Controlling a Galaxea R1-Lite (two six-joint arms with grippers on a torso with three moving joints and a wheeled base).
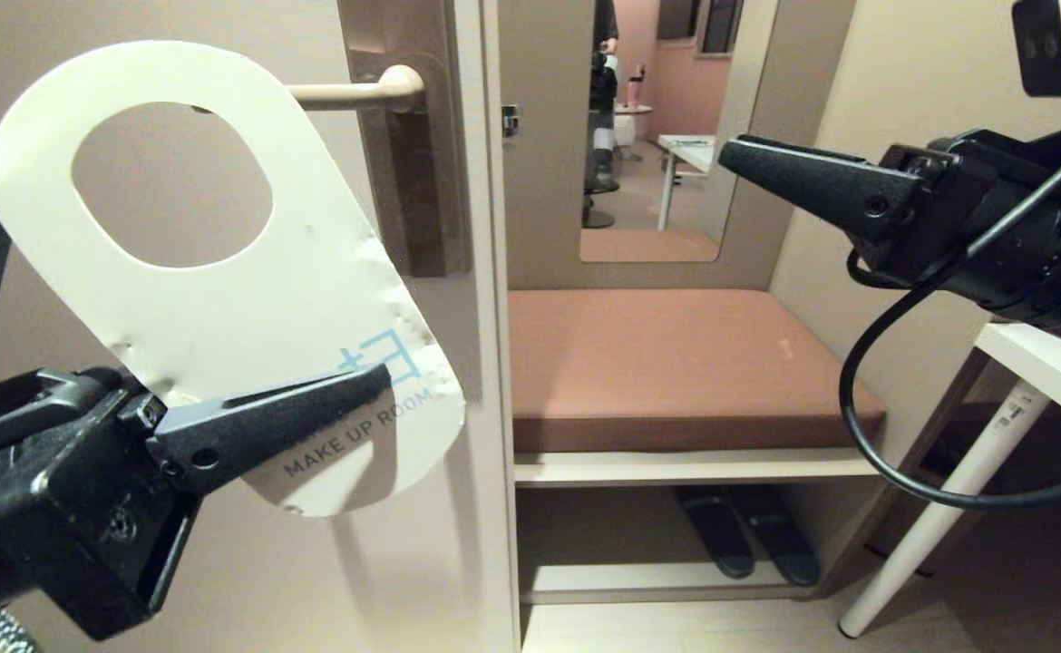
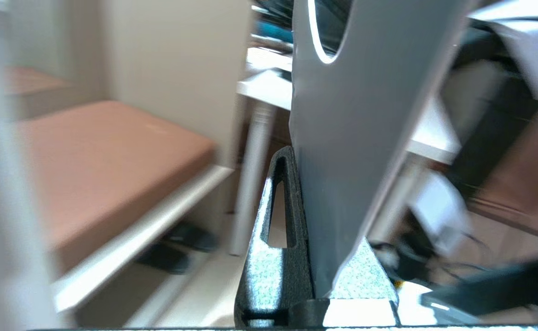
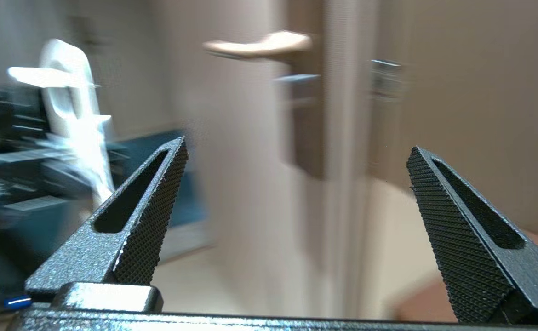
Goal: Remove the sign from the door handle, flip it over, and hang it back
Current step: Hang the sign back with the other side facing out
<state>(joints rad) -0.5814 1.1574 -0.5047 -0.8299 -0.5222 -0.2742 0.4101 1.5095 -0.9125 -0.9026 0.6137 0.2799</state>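
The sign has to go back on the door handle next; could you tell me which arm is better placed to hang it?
Left. The left tool is shut on the sign, whose oval hole is beside the door handle. The right tool is open, empty and apart from it.

Left tool (image 1: 349,399) clamped tight, low left; right tool (image 3: 296,184) spread wide, upper right.

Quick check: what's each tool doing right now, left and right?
Left tool: closed on the sign, white face showing, off the door handle.
Right tool: open, holding nothing.
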